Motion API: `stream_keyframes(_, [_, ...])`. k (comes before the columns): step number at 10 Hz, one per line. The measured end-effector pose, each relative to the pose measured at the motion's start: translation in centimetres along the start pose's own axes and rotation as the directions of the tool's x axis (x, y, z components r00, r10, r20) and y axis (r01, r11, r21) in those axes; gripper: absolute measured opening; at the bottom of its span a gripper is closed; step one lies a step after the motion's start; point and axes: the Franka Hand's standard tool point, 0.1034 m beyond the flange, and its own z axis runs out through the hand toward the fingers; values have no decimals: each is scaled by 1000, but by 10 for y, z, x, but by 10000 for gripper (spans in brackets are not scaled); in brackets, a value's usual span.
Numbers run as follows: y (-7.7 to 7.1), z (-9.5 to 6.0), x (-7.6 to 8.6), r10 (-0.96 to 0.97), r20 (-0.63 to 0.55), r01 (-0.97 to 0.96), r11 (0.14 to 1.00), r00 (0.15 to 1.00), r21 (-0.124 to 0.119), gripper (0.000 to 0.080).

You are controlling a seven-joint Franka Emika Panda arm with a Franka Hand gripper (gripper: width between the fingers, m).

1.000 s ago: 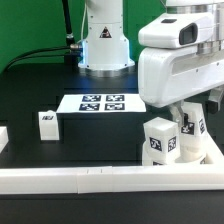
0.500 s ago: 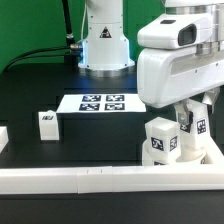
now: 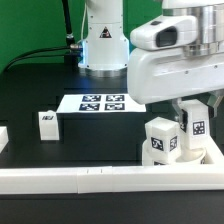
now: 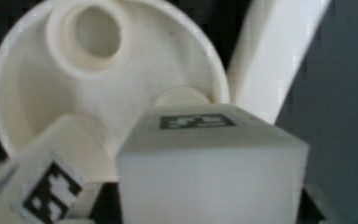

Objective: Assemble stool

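The round white seat (image 4: 51, 95) lies under my hand, and in the exterior view only its edge (image 3: 186, 152) shows at the right. One tagged leg block (image 3: 159, 140) stands on it; it also shows in the wrist view (image 4: 51, 180). My gripper (image 3: 196, 118) is down over a second tagged leg block (image 3: 196, 130), which stands upright on the seat. In the wrist view that block (image 4: 211, 150) fills the space between the jaws of the gripper (image 4: 197, 205), and my fingertips show at both sides of it. A third leg block (image 3: 46, 123) stands loose at the exterior view's left.
The marker board (image 3: 102, 102) lies flat in the middle, in front of the robot base (image 3: 103, 45). Long white rails run along the front (image 3: 100, 179), past the seat on the right (image 3: 214, 152) and show in the wrist view (image 4: 274, 50).
My hand has turned slightly over the seat. The leg blocks and the seat stay where they were.
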Motion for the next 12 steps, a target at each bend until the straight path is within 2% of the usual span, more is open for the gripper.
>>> stream_keyframes(1, [1,0,1,95,-3,-95,995,995,20,337])
stream_keyframes(3, [1,0,1,197,-1,-197,980,980,18,337])
stream_keyframes(6, [1,0,1,453,5,-453,891,891,22,337])
stream_keyframes(7, [2,0,2,619,5,-619,785,785,23,337])
stream_keyframes(9, [2,0,3,827,10,-826,561,562,42,337])
stream_keyframes(11, [4,-1,6,959,50,-959,275,279,72,337])
stream_keyframes(12, [4,-1,7,975,58,-974,210,215,85,337])
